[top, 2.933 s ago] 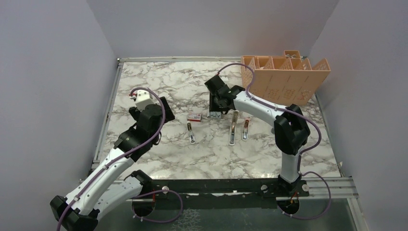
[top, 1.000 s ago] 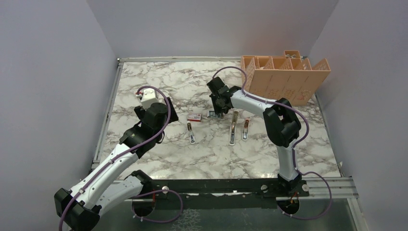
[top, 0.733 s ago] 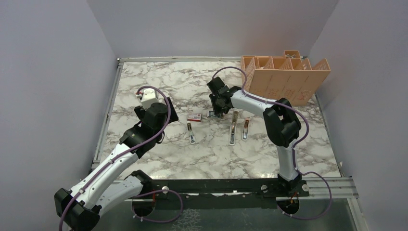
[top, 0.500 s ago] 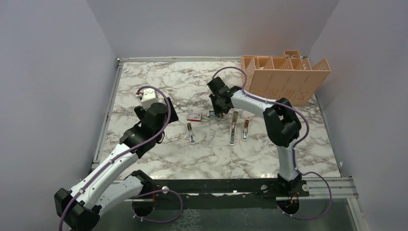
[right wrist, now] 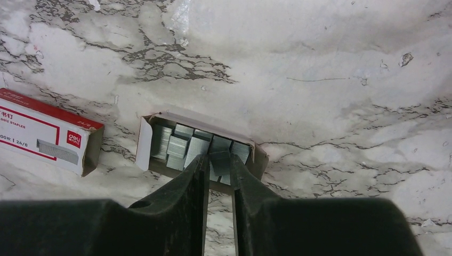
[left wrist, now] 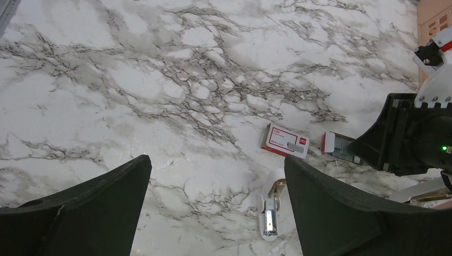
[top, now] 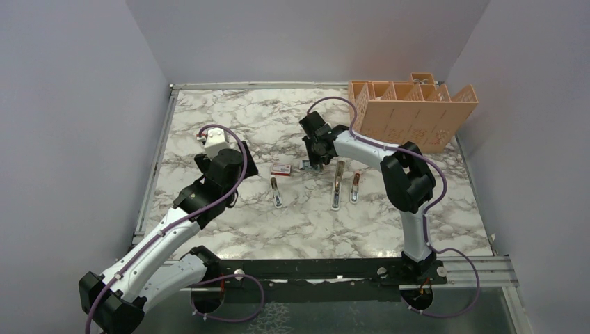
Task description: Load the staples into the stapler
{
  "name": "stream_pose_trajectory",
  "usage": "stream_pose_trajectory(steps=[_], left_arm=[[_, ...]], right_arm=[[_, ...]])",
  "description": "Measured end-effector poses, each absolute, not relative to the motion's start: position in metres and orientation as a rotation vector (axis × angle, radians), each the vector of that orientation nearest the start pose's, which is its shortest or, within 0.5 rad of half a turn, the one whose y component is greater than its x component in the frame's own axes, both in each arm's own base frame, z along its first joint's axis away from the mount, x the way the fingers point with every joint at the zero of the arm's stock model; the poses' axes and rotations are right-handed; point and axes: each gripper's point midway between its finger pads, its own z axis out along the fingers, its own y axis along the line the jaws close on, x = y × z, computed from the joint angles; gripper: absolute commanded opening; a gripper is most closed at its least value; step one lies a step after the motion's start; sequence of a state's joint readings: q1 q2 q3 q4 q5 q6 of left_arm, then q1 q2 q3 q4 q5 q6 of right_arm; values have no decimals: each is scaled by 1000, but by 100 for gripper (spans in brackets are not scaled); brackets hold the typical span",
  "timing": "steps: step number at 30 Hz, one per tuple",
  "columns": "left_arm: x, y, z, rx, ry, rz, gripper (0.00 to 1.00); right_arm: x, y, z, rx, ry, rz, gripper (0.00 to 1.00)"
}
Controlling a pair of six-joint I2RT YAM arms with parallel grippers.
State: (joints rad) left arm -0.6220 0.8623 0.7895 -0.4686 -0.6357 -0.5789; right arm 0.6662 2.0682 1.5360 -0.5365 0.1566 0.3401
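The staples (right wrist: 186, 143) lie as silvery strips in a small open tray (right wrist: 144, 144) on the marble, beside the red-and-white box (right wrist: 45, 136). My right gripper (right wrist: 218, 159) reaches down into the tray, its fingers closed on one staple strip (right wrist: 220, 156). In the top view the right gripper (top: 314, 161) is over the tray (top: 305, 165), right of the box (top: 281, 168). An opened white stapler (left wrist: 271, 213) lies in front of the box (left wrist: 285, 141). My left gripper (left wrist: 216, 165) is wide open and empty, above the marble to the left of that stapler (top: 277, 191).
Two more opened staplers (top: 337, 184) (top: 355, 186) lie right of the first. An orange slotted organizer (top: 414, 111) stands at the back right corner. Walls enclose the table on three sides.
Since about three seconds ago my right gripper has come down into the tray and closed on a strip; my left arm has shifted slightly forward. Over the last second nothing has visibly moved.
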Motion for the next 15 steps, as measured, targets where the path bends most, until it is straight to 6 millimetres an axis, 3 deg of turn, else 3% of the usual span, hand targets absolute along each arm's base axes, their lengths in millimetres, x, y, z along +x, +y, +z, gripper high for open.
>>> stream_pose_trajectory(steps=[9, 15], left_arm=[[274, -91, 208, -324, 1972, -96, 95], [274, -91, 208, -323, 1975, -96, 95]], right_arm=[[381, 279, 35, -355, 2599, 128, 27], [379, 278, 35, -357, 2605, 123, 22]])
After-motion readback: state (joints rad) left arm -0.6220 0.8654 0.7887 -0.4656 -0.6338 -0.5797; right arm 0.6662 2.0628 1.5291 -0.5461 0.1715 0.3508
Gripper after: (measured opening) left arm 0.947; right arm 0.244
